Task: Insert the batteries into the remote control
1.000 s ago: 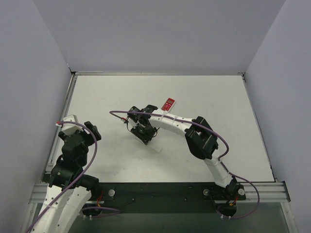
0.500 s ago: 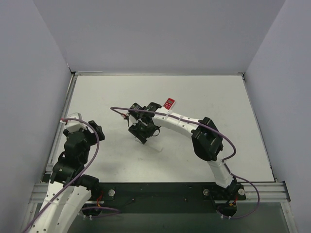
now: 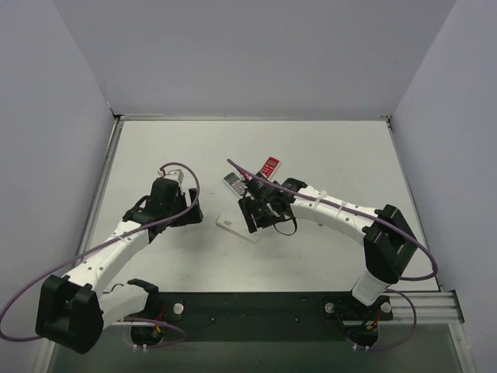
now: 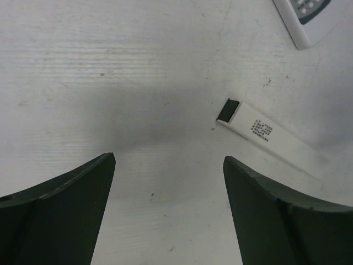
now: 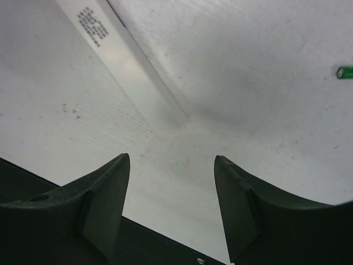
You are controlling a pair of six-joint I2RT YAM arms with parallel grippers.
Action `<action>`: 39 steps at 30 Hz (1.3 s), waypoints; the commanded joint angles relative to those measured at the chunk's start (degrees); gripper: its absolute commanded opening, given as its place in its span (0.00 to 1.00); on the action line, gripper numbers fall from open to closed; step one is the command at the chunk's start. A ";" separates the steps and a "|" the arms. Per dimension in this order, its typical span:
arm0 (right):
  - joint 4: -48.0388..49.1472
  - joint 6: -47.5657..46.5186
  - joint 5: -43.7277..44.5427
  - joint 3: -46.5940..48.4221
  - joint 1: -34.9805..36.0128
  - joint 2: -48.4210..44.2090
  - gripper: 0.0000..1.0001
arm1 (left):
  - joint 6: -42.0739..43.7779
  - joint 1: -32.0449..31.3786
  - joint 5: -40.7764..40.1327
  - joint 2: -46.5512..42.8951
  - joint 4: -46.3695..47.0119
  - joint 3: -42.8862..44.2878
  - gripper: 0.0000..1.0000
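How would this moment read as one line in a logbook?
left hand: open, empty | right hand: open, empty | white remote: lying unheld | green battery: loose, not loaded

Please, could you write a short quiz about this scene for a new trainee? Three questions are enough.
1. Fill in: the white remote with the printed label lies on the ____.
2. Which colour is the battery in the right wrist view? A red, B green, C yellow.
3. True or false: the left hand grips that remote.
Key: 1 table; 2 B; 3 false.
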 commanded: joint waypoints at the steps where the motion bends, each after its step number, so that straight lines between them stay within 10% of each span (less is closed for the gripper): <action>1: 6.62 9.30 1.31 -7.46 0.15 -4.03 0.58 | -0.64 -4.19 4.74 5.87 7.42 5.39 0.91; 39: 20.26 21.26 -5.72 -19.86 -3.98 -3.33 0.37 | -1.25 -13.61 -2.21 28.30 13.85 6.02 0.63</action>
